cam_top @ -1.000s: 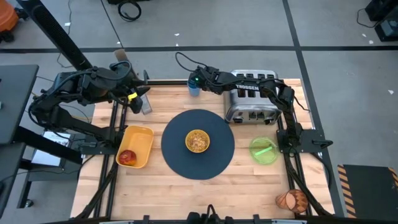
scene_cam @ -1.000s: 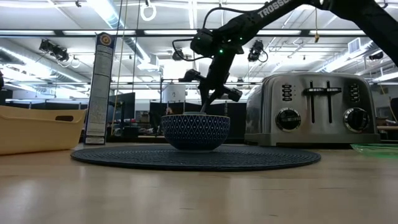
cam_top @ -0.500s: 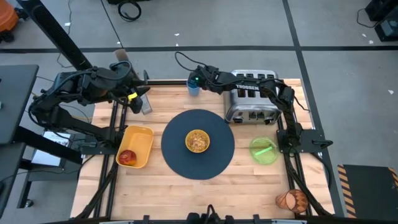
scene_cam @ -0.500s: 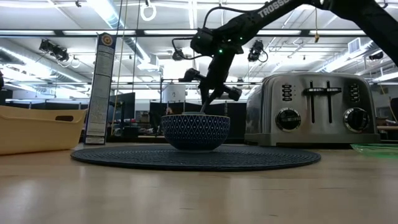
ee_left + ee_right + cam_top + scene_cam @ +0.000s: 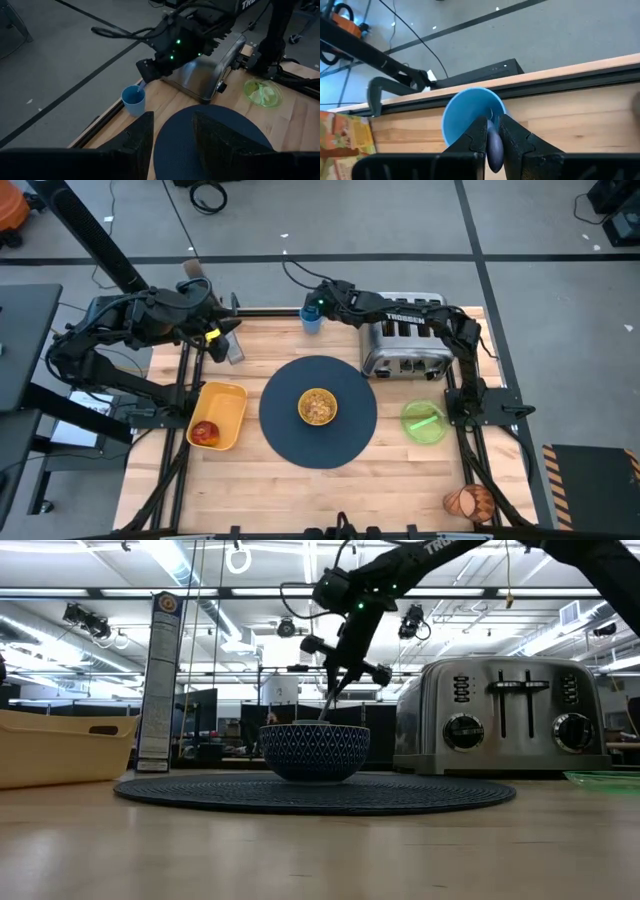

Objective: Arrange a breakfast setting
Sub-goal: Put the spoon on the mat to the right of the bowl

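metal spoon [image 5: 494, 143] | pinched in right gripper [image 5: 492, 131] over small blue cup [image 5: 470, 112] | wooden table [image 5: 400, 480] | left gripper [image 5: 172, 132] part open, empty

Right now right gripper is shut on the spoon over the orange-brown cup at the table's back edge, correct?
Not quite. The right gripper is shut on the spoon, at the table's back edge, but the cup under it is the small blue cup, not the orange-brown one. The right wrist view shows it.
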You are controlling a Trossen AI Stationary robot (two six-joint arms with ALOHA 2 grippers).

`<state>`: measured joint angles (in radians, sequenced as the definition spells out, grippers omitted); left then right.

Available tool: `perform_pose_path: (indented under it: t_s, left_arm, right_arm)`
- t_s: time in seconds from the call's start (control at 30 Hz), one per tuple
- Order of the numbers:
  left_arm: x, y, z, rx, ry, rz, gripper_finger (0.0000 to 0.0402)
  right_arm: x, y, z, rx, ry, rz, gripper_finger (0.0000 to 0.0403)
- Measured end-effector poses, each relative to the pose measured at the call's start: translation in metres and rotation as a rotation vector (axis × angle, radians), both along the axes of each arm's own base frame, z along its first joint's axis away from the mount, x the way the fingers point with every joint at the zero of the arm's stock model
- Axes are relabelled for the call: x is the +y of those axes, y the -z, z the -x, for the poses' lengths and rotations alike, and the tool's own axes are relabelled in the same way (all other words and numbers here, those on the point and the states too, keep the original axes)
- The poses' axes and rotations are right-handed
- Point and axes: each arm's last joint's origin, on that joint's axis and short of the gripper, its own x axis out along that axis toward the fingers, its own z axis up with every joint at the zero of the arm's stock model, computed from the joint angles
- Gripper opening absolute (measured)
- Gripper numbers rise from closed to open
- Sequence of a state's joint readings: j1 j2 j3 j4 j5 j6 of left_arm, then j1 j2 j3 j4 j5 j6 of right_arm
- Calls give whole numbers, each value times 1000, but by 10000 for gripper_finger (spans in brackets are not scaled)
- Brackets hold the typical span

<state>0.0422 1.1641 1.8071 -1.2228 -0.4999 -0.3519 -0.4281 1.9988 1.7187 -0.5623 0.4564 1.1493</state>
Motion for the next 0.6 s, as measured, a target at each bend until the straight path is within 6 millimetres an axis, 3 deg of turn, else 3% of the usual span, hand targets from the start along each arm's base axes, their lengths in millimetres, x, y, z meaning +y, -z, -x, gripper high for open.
perform_pose_path:
  t_s: [0.37,0.6]
  left_arm:
    - [0,0,0,-2,0,2,144]
    - [-4,-4,-3,-58,28,4,144]
  right_arm:
    - [22,-51,20,-16,-10,113,37]
    - [64,-85,34,-1,-26,202,37]
